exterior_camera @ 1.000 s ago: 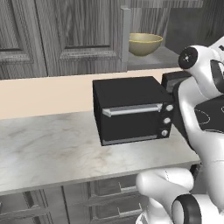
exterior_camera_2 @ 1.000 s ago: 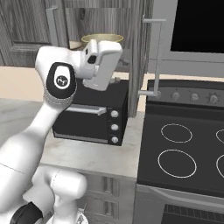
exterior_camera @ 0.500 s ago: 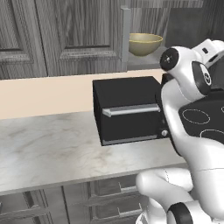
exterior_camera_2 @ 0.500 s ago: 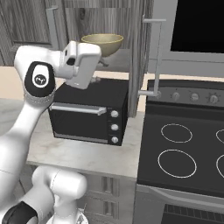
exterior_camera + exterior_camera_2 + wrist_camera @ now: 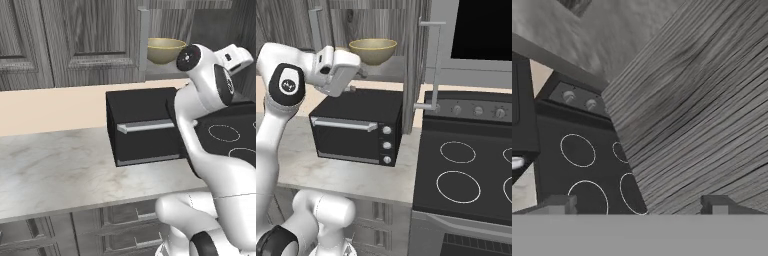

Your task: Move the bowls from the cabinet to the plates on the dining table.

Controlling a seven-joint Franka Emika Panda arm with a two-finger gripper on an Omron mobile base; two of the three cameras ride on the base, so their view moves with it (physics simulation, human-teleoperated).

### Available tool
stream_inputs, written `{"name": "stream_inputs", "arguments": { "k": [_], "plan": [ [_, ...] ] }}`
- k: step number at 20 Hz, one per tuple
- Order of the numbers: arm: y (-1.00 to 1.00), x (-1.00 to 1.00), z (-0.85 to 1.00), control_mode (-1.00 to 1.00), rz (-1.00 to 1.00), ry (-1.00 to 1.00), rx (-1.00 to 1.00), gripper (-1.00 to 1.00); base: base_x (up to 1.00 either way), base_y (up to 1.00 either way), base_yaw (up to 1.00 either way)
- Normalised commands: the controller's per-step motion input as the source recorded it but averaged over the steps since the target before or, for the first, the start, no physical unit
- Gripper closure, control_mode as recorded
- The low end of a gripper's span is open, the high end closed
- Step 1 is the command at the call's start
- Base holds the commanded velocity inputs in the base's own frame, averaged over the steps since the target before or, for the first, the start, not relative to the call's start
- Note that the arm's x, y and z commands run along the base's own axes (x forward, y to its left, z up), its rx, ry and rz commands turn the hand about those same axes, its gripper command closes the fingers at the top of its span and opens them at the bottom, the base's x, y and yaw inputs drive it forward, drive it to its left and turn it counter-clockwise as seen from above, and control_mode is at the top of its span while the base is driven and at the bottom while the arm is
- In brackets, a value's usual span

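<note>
One bowl is sitting on the lower shelf of the open cabinet, above the black toaster oven, tan with a darker rim, untouched. Over the last second I am swinging my arm left and upward: my hand was just above the oven's top, and now it is riding up near shelf height, just beside the bowl in the right base view. My gripper is standing wide, fingertips far apart with nothing between them; it was opening slightly during the swing. Through the hand view I am looking past the open cabinet door down onto the stovetop, so the hand is not yet aimed at the bowl. Judging from this, I am still lining up for the first pick; nothing is delivered to the plates yet.
</note>
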Motion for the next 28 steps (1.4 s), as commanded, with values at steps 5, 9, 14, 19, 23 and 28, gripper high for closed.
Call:
{"name": "stream_inputs", "arguments": {
  "k": [5,9,14,19,23,28],
  "plan": [
    [0.34,0.11,0.01,-1.00,0.02,-0.04,0.19,-1.00,0.00,0.00,0.00],
    [0.33,0.15,0.01,-1.00,0.04,-0.04,0.17,-1.00,0.00,0.00,0.00],
    [0.45,0.22,0.00,-1.00,0.05,-0.04,0.15,-1.00,0.00,0.00,0.00],
    [0.64,0.12,0.00,-1.00,0.01,-0.05,0.05,-1.00,0.00,0.00,0.00],
    [0.62,0.00,0.00,-1.00,0.00,-0.06,0.00,-1.00,0.00,0.00,0.00],
    [0.61,0.00,0.00,-1.00,0.00,-0.06,0.00,-1.00,0.00,0.00,0.00]
  ]
}}
